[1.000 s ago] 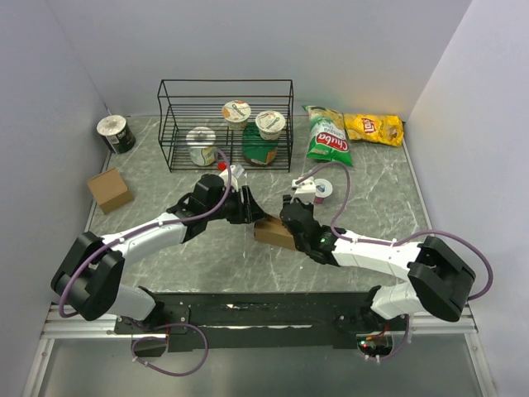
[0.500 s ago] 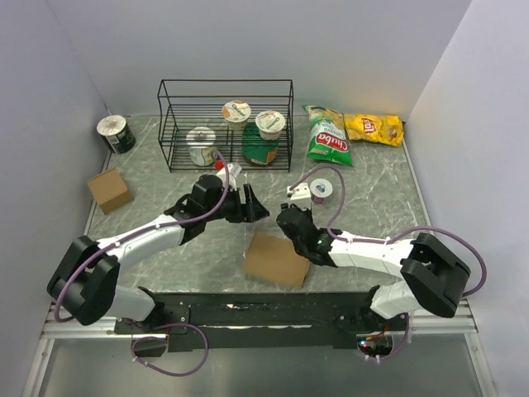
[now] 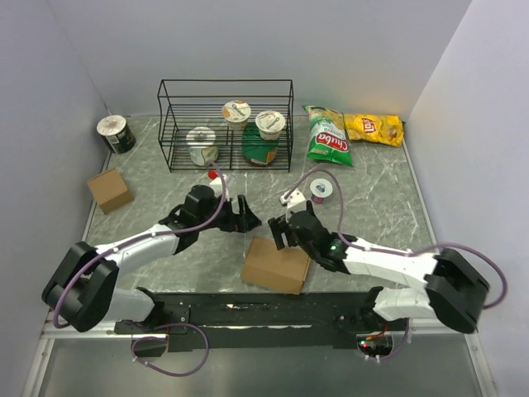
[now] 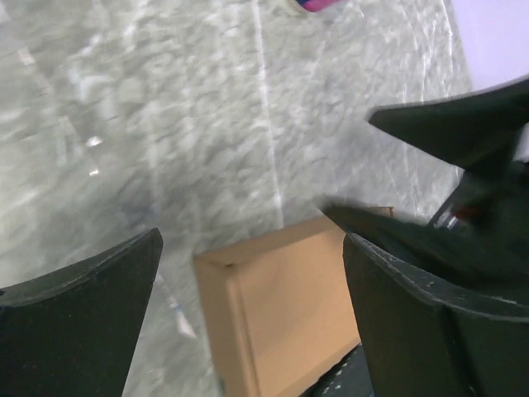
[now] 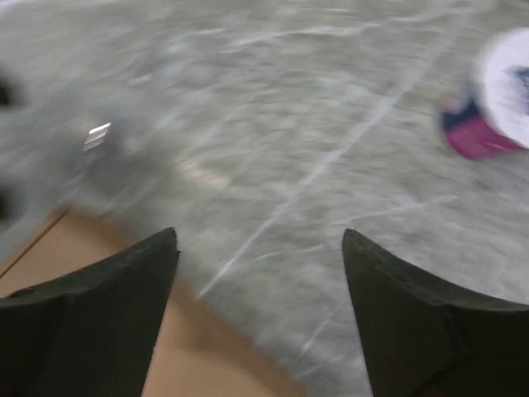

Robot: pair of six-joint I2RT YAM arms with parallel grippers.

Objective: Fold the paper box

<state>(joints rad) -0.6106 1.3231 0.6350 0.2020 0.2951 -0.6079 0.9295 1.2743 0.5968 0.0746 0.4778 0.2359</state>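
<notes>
Though both arms lean in over the middle of the table (image 3: 380,207), neither has hold of anything. The box (image 3: 277,266) lies flat on the marble top near the front edge, between the two arms, a plain brown oblong turned a little askew.

The left gripper (image 3: 246,219) hangs just behind the box's far left corner. Its jaws are spread wide, and through its own camera there is only table and the box top between the fingers (image 4: 83,322).

The right gripper (image 3: 279,235) sits at the box's far edge, also wide open with nothing between its jaws. Its wrist picture is blurred, showing a corner of the box under the left finger. Whether it touches the cardboard I can't tell.

A small pink-and-white disc (image 3: 321,190) lies just behind the right wrist.

Along the back stands a wire rack (image 3: 225,83) with cups (image 3: 270,124) in it, and to its right two chip bags (image 3: 326,136). At the left are a tin (image 3: 116,134) and a small cardboard cube (image 3: 109,189), well apart from the box.
</notes>
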